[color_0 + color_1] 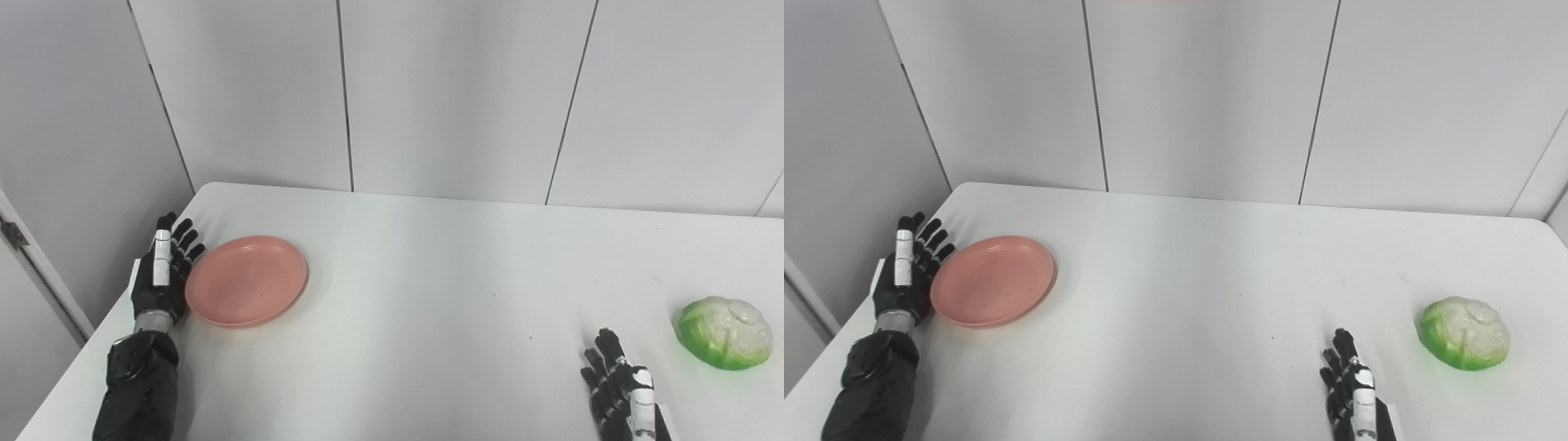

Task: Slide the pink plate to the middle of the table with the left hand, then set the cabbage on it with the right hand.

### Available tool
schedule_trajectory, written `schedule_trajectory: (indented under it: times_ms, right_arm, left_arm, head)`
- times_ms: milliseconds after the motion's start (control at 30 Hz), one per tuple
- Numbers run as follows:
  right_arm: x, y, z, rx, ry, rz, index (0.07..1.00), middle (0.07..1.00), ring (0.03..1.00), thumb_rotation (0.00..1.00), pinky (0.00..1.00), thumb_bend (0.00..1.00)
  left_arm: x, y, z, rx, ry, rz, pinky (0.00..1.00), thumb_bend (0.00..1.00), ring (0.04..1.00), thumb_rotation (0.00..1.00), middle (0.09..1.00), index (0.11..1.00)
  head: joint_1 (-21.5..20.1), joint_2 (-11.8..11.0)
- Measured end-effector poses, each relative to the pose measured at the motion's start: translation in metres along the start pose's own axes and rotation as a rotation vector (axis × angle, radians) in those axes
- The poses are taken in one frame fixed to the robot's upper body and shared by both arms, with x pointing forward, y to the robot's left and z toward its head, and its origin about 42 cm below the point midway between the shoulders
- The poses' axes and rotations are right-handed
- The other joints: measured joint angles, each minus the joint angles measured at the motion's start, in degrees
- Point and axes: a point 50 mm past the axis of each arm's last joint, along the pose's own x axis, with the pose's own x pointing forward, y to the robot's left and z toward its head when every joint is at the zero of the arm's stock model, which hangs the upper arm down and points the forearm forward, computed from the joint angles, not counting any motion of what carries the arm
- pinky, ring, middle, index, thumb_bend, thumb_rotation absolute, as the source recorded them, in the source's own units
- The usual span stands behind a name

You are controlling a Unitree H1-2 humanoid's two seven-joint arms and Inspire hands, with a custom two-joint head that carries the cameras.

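Pink plate (246, 281) on the white table (429, 294) at the left, left hand (162, 272) flat against its edge, cabbage (725, 332) far right, right hand (621, 392) open near it.

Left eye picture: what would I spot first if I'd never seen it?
Probably the pink plate on the left of the white table, with the black left hand open right beside its outer edge. Next, the green cabbage far right, with the right hand open on the table near it, not touching.
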Motion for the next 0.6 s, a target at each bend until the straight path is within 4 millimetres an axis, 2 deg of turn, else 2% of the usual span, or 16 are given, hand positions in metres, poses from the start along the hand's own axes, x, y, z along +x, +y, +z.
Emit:
schedule_trajectory:
  times_ms: [300, 433, 533, 600]
  right_arm:
    - [0.0, 0.001, 0.001, 0.0, 0.008, 0.002, 0.953, 0.995, 0.981, 1.0, 1.0, 0.79]
    - [0.0, 0.001, 0.002, 0.0, 0.01, 0.001, 0.949, 0.991, 0.976, 1.0, 1.0, 0.79]
    - [0.0, 0.001, 0.003, 0.001, 0.012, 0.0, 0.949, 0.99, 0.976, 1.0, 1.0, 0.79]
    - [0.0, 0.001, 0.003, 0.001, 0.013, -0.001, 0.954, 0.993, 0.978, 1.0, 1.0, 0.79]
  left_arm:
    - [0.001, -0.001, 0.001, -0.003, 0.002, 0.001, 0.86, 0.93, 0.928, 0.8, 0.92, 0.942]
    - [0.001, -0.003, 0.001, -0.011, 0.009, -0.014, 0.85, 0.91, 0.927, 0.81, 0.93, 0.951]
    - [0.001, -0.009, 0.001, -0.026, 0.015, -0.043, 0.84, 0.9, 0.911, 0.82, 0.923, 0.947]
    - [-0.002, -0.019, -0.002, -0.036, 0.017, -0.069, 0.84, 0.93, 0.902, 0.82, 0.916, 0.934]
  head:
    - [-0.09, 0.18]
    - [-0.18, 0.36]
    - [-0.53, 0.62]
    - [-0.7, 0.71]
